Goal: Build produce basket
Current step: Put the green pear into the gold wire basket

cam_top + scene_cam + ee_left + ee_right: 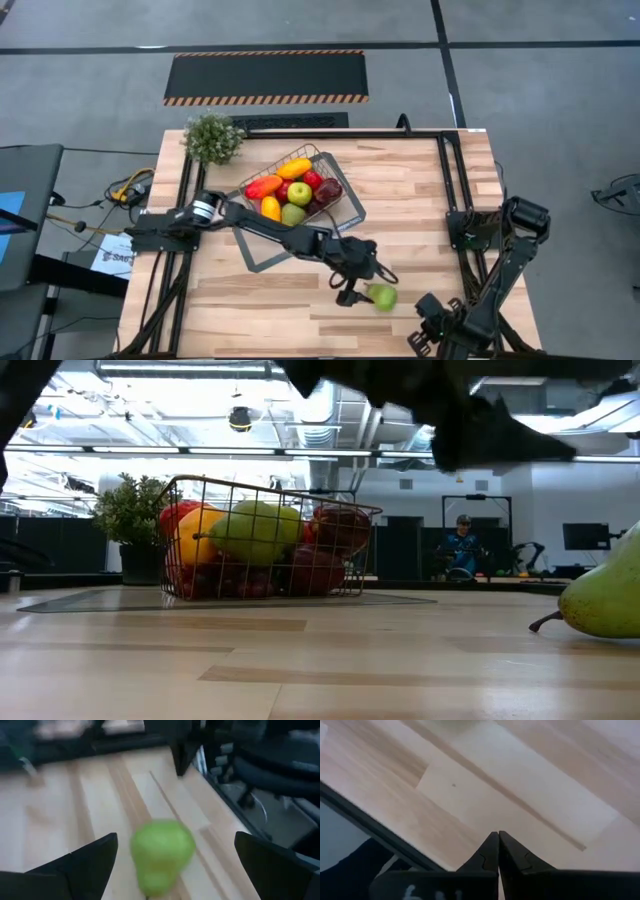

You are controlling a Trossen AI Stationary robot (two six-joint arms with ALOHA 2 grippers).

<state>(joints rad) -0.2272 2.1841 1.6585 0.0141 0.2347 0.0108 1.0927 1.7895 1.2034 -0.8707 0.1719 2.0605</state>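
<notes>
left end effector (362, 287) hovers over the front middle of the worktop (420, 190), its jaws spread wide and holding nothing. a green pear (381, 296) lies on the wood just beside it, on the side toward the right arm. in the left wrist view the pear (161, 854) sits between the two dark fingers (82, 862), clear of both, though it is too blurred to tell more. in the low view the pear (605, 600) rests on its side at the right edge, its stem pointing toward the basket.

the left arm reaches from its base at the worktop's left edge, passing in front of the basket (335, 215). the basket stands on its grey tray toward the back left of the worktop, turned at an angle to the edges. the produce (292, 190) fills it: an orange piece at the back, a red-orange one and a yellow one on the left, a green apple in the middle, a second green piece at the front, and red and dark pieces on the right. the low view shows the pile rising to the wire rim (270, 488).

a potted plant (213, 138) stands at the back left corner, near the basket but apart from it.

right end effector (432, 336) waits at the front right corner, jaws pressed together and empty; the right wrist view shows its fingertips (492, 851) meeting above bare wood.
</notes>
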